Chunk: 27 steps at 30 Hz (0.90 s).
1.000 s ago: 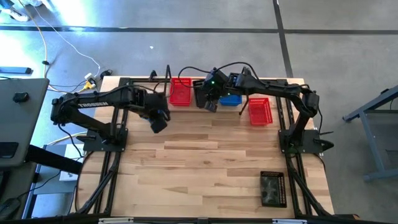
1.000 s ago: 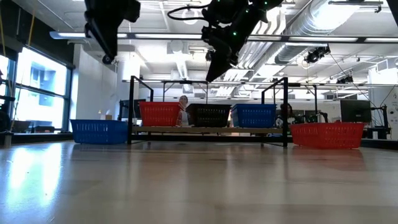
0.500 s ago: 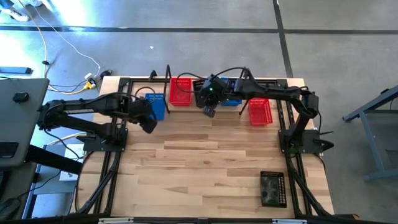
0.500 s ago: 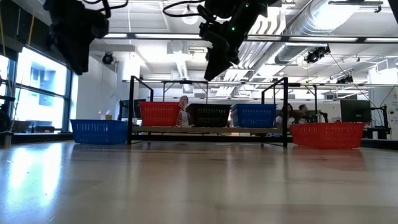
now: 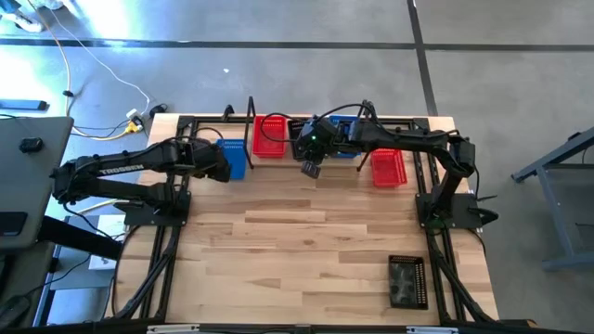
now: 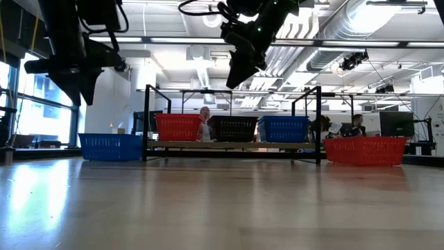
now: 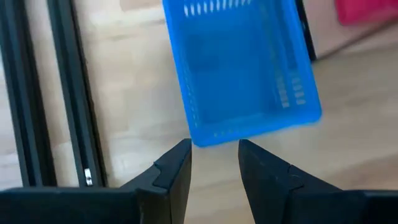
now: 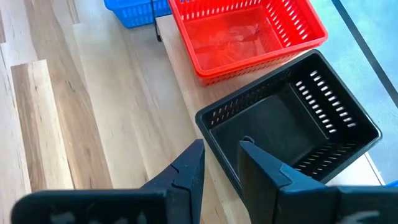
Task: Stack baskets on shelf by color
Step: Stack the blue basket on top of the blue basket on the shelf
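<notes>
Room: white ducts and ceiling lights are seen beyond the table in the low view; people are glimpsed behind the shelf.
Large light wooden tabletop [image 5: 306, 241]: both dark arms are mounted on it.
Narrow light wood shelf with black rod uprights [image 6: 232, 145]: three perforated plastic baskets are carried side by side, a red shelf basket [image 6: 178, 127], a black shelf basket [image 6: 234, 128] and a blue shelf basket [image 6: 284, 128].
Loose baskets: a blue mesh basket [image 5: 231, 157] is set off the shelf's left end, a red mesh basket [image 5: 388, 165] off its right end, a black mesh basket [image 5: 406, 280] well apart at the near right.
Left gripper [image 7: 214, 155]: held above the loose blue basket's near rim, fingers parted, nothing gripped.
Right gripper [image 8: 221, 158]: held over the shelf's black basket, fingers parted, nothing gripped.
Handling: the baskets are judged light, fairly stiff and a little slick; a pinch over one thin wall rim is advised.
Writing: "TROSSEN" can be read on the left arm.
</notes>
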Tool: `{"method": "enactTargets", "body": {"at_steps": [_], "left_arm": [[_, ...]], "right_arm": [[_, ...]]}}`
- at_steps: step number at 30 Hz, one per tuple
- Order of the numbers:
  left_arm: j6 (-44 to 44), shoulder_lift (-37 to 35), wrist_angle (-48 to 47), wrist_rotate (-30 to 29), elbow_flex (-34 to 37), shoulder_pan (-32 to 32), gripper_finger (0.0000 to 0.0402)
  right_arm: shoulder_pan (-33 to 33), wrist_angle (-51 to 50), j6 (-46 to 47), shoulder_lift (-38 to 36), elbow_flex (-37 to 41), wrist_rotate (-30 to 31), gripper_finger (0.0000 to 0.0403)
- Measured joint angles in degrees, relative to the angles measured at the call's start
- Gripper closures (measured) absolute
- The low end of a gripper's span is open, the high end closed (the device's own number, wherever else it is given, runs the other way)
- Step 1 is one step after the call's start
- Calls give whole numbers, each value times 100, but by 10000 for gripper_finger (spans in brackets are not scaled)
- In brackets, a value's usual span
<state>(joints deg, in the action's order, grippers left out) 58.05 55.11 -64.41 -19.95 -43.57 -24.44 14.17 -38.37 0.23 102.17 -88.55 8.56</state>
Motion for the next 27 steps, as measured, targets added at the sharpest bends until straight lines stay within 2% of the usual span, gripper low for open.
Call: {"method": "enactTargets", "body": {"at_steps": [6, 13, 22, 27], "left_arm": [[-450, 26, 379, -20, 139, -578, 277], [-434, 32, 476, 526, 529, -1262, 277], [-703, 39, 1177, 838, 759, -1704, 277], [-768, 39, 1500, 818, 817, -1831, 277]], "right_arm": [[0, 2, -3, 0, 0, 4, 320], [0, 3, -17, 2, 0, 17, 320], [2, 6, -64, 4, 0, 17, 320], [2, 7, -66, 4, 0, 15, 320]]}}
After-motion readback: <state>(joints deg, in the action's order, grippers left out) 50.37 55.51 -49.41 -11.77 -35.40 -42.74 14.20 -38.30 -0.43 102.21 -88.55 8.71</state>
